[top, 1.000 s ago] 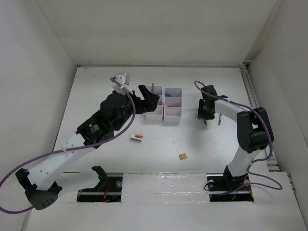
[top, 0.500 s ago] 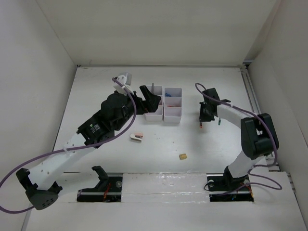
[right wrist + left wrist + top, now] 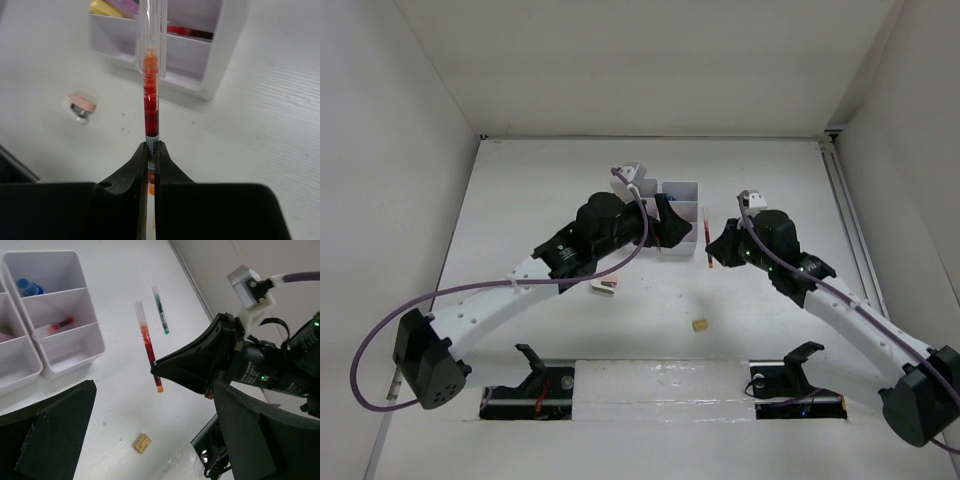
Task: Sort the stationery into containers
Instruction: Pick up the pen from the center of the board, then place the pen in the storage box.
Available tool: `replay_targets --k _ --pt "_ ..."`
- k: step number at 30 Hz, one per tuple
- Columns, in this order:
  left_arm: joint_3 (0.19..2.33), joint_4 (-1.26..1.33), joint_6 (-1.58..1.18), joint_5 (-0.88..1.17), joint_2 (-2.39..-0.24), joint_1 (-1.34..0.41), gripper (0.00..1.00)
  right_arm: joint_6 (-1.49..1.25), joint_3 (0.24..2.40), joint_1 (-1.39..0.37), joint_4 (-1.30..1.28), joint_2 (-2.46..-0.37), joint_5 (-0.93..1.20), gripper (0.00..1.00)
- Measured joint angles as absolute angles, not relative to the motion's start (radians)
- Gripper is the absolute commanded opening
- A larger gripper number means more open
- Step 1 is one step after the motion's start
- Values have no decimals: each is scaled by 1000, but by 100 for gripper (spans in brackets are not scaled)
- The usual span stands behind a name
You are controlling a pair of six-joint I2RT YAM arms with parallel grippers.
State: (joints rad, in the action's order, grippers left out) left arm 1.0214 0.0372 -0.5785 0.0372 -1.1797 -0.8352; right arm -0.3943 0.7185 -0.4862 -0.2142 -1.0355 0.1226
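Right pincer (image 3: 151, 150), clenched on a red pen (image 3: 151, 100): the two black fingers pinch the barrel near its orange-tipped end, and the clear part of the barrel points toward the white organisers (image 3: 225, 50). Seen from above, the held pen sits just to the right of the organisers, apart from their wall. Left pincer (image 3: 682, 233), released: its jaws stand wide apart above the near part of the organisers. In the left wrist view, the right-hand row of compartments holds a blue-capped glue bottle (image 3: 29, 287) in the far cell and a second red pen (image 3: 57, 326) in the middle cell. A green pen (image 3: 161, 310) lies on the table (image 3: 115, 405) beyond the held pen. A white-pink stapler (image 3: 605, 286) and a tan eraser cube (image 3: 700, 324) lie loose on the table, well apart from each other, nearer the arm bases. Yellow and pink highlighters (image 3: 102, 7) show in the other row of compartments, on the side away from the held pen.
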Motion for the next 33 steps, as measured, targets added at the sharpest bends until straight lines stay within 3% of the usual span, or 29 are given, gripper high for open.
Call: replay_targets --k 9,11,14,15,16,17,18,20,21,23,29,33 --pt "994 189 -609 211 -1276 -833 100 -454 710 -648 -121 -892 178 0" --pt "994 203 -614 222 -1288 -833 96 -466 710 -673 -101 -877 188 0" --pt "994 223 -622 231 -1301 -833 75 -480 710 -702 -86 -874 194 0" --pt "994 231 -626 233 -1304 -833 54 -487 710 -715 -84 -875 196 0" --pt "994 241 -636 233 -1306 -833 54 -487 710 -723 -83 -875 196 0" --pt "994 247 -631 234 -1308 -833 31 -490 710 -734 -81 -875 196 0" --pt "994 251 -633 235 -1309 -833 22 -492 710 -741 -79 -875 196 0" --pt "994 258 -633 234 -1313 -833 7 -494 710 -748 -75 -873 195 13" --pt "994 260 -632 228 -1314 -831 0 -494 710 -748 -73 -872 195 47" --pt "994 269 -627 221 -1319 -830 0 -500 707 -748 -69 -869 187 100" --pt "1018 281 -567 124 -1366 -833 0 -522 687 -756 -100 -820 30 100" --pt "1032 351 -506 -5 -1407 -846 0 -588 685 -756 -213 -782 -212 100"
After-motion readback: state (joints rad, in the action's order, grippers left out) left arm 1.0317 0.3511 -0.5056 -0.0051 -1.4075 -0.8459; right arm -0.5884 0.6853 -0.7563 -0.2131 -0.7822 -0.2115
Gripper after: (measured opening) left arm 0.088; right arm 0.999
